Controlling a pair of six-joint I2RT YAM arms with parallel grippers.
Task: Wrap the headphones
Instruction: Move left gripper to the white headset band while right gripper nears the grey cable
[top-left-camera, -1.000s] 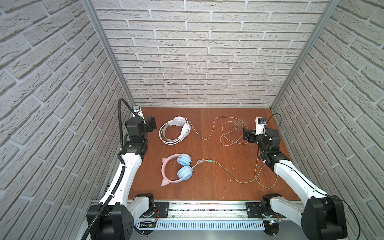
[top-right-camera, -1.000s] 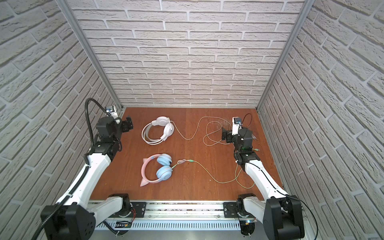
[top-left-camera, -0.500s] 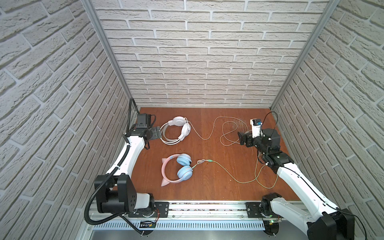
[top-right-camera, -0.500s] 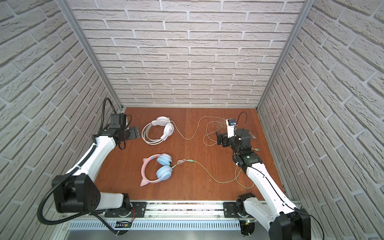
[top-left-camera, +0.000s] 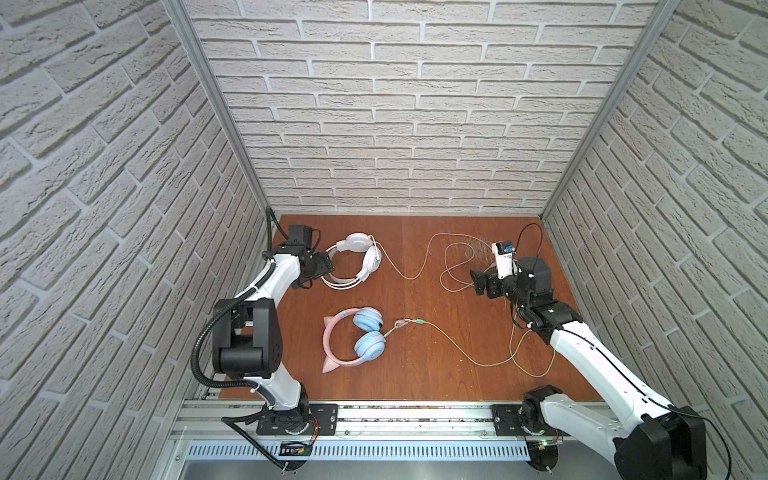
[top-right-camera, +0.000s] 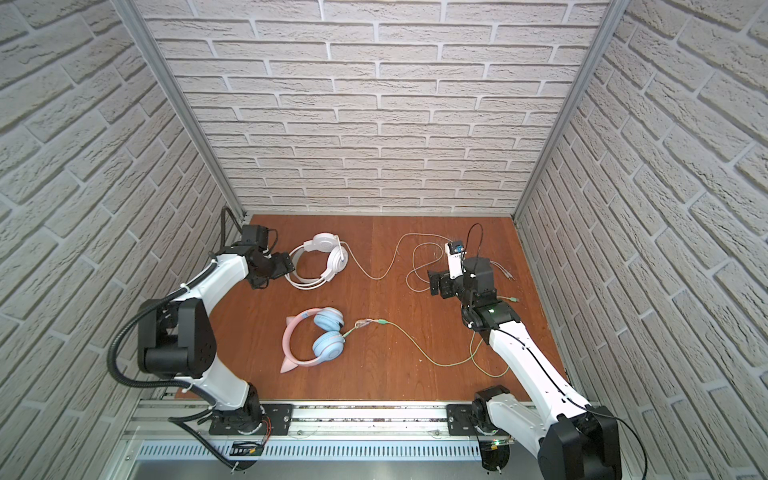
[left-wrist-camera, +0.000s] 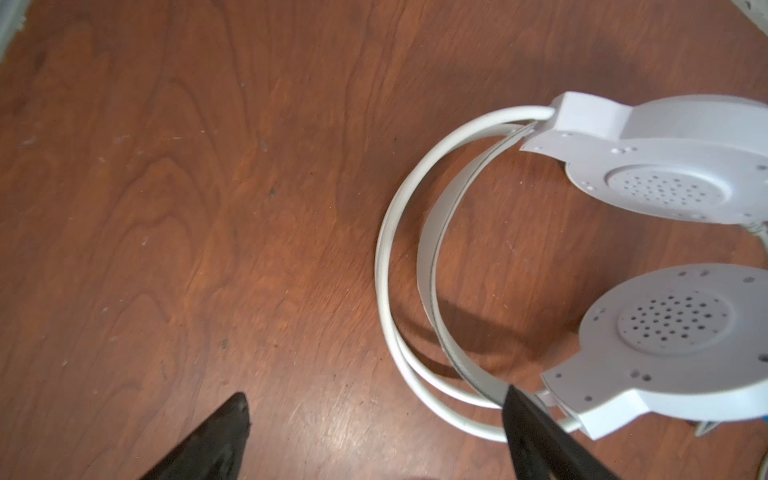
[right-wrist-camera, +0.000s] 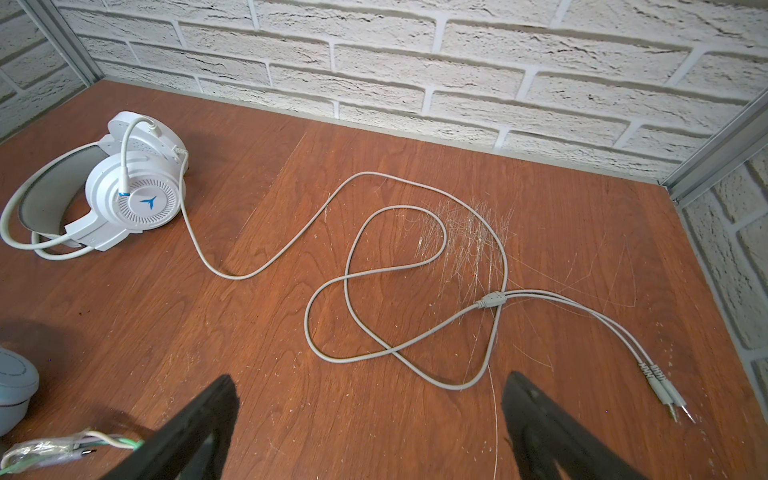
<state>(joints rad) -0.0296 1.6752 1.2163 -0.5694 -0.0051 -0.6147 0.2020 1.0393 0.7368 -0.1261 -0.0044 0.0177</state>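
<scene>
No words or numbers can be read anywhere. One sign is clear: a small blue three-pointed emblem (right-wrist-camera: 148, 202), like a swept arrowhead, at the centre of the outer earcup (right-wrist-camera: 164, 216) of the white headphones (right-wrist-camera: 104, 232), which lie at ten o'clock on the table (top-left-camera: 415, 374) in both top views. A blue patch (top-left-camera: 504, 248) on the right wrist camera (top-left-camera: 503, 266) and a dark sticker (top-left-camera: 293, 448) on the front rail (top-left-camera: 415, 415), at seven o'clock, are too small to read.

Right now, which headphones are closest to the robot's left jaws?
The white headphones at the back. The left gripper has open jaws right by their headband; the pink cat-ear headphones lie farther forward, apart from it.
</scene>
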